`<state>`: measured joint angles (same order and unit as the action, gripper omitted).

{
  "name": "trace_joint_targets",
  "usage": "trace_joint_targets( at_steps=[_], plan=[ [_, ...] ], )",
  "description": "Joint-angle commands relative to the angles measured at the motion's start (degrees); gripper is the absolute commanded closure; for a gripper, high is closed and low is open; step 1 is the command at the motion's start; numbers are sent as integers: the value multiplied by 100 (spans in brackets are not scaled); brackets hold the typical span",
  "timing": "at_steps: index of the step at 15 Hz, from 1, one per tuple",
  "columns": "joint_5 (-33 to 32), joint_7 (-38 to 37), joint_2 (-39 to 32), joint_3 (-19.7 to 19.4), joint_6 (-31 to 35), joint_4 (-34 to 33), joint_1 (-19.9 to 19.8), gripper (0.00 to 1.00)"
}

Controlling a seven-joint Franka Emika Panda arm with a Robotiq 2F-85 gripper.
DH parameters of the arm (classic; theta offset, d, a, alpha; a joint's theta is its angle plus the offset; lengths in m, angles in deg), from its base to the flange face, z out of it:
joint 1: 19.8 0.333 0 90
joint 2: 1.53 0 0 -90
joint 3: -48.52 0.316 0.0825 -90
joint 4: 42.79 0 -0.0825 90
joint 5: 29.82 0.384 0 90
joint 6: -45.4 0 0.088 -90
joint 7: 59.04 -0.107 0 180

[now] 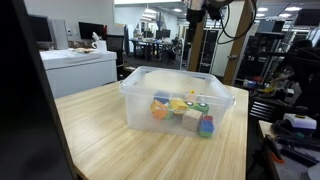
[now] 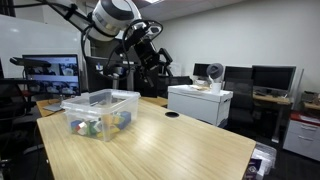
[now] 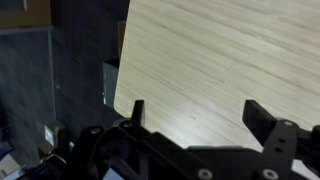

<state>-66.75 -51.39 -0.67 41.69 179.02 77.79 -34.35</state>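
Pincer hangs high in the air on the arm, well above the wooden tabletop and touching nothing. Its jaws stand wide apart and hold nothing. In the wrist view the two dark fingers rise from the lower edge with bare wood between them, and the pincer looks down on one edge and corner of the tabletop, with dark floor beyond it. In an exterior view the pincer shows only at the top of the picture, above the far side of the bin.

The thing nearest to it is a clear plastic bin, upright and open on top, standing on the tabletop close to one of its corners. In both exterior views small coloured toys lie in a loose heap on the floor of the bin, in yellow, orange, green and blue.

Beyond the tabletop's far edge stands a white cabinet, well apart from the bin.
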Motion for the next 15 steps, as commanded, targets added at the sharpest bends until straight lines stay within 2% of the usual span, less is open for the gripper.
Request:
trace_joint_targets(
  at_steps=[1,4,7,9,13,14,15],
  plan=[
    [700,-470,-250,31,-1192,-429,396,0],
    [1763,-430,-446,1,-1908,-885,559,0],
    [2876,-350,-584,-39,-2344,-1343,538,0],
    [3562,-354,-489,-73,-2210,-1367,499,0],
    [4778,-267,-323,-117,-1304,-1115,476,0],
    [4987,-163,-310,-113,-1068,-1063,478,0],
    [4649,-358,-489,-125,-1382,-1325,518,0]
  ],
)
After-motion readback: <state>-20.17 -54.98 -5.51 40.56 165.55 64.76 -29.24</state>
